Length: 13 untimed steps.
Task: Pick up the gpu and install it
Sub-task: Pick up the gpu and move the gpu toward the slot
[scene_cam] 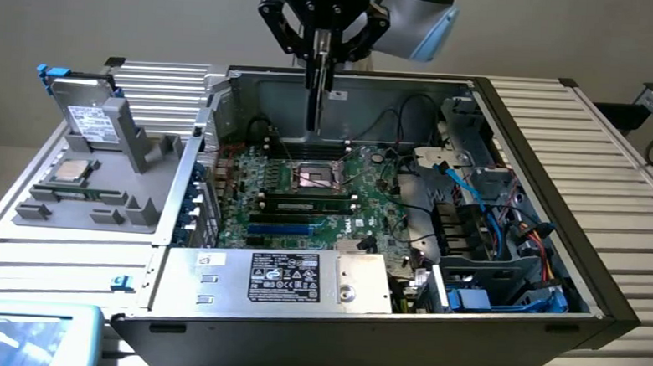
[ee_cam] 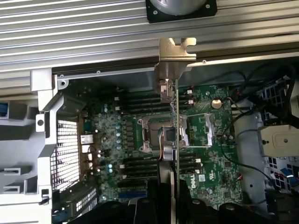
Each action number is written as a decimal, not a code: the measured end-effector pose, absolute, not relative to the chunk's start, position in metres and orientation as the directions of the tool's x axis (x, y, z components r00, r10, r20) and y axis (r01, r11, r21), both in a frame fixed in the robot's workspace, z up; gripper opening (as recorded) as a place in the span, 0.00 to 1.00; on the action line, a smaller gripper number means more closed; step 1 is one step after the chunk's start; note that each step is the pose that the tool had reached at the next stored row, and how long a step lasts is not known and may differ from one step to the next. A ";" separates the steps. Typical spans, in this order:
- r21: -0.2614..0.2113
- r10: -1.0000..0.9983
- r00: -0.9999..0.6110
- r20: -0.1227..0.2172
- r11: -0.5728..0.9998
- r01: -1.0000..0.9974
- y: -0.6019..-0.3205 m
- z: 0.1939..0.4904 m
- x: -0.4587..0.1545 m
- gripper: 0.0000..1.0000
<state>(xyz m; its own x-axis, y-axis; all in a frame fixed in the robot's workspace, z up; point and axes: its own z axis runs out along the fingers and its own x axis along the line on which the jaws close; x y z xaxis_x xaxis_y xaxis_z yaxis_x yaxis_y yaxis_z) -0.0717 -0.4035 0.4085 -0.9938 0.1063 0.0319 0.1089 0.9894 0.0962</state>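
Fingers [ee_cam: 164, 186] grip the gpu [ee_cam: 169, 77] upright over the open case [scene_cam: 351, 348] holding the motherboard [ee_cam: 210, 140].

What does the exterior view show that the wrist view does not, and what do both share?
Exterior view adds: a grey fixture beside the case on the exterior view's left, carrying a drive box, a processor chip and a memory stick, plus the labelled power supply at the case's near end. Wrist view adds: the silver end bracket, seen edge-on. Both: the gripper shut on the gpu, held upright over the motherboard and its CPU socket.
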 end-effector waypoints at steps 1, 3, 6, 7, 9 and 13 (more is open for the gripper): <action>0.096 0.106 -0.994 0.033 0.989 0.109 -0.403 0.408 -0.071 0.28; 0.096 0.102 -0.994 0.034 0.990 0.105 -0.403 0.408 -0.070 0.28; 0.097 0.095 -0.995 0.036 0.990 0.098 -0.403 0.406 -0.066 0.28; 0.097 0.092 -0.995 0.038 0.991 0.096 -0.403 0.406 -0.064 0.28; 0.098 0.089 -0.995 0.040 0.991 0.092 -0.403 0.404 -0.060 0.28; 0.102 0.080 -0.996 0.045 0.991 0.085 -0.402 0.402 -0.052 0.28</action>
<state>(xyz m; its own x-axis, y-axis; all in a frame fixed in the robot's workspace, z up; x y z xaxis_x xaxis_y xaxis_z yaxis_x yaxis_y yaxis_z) -0.0521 -0.4024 0.4018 -0.9958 0.0803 0.0451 0.0845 0.9912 0.1020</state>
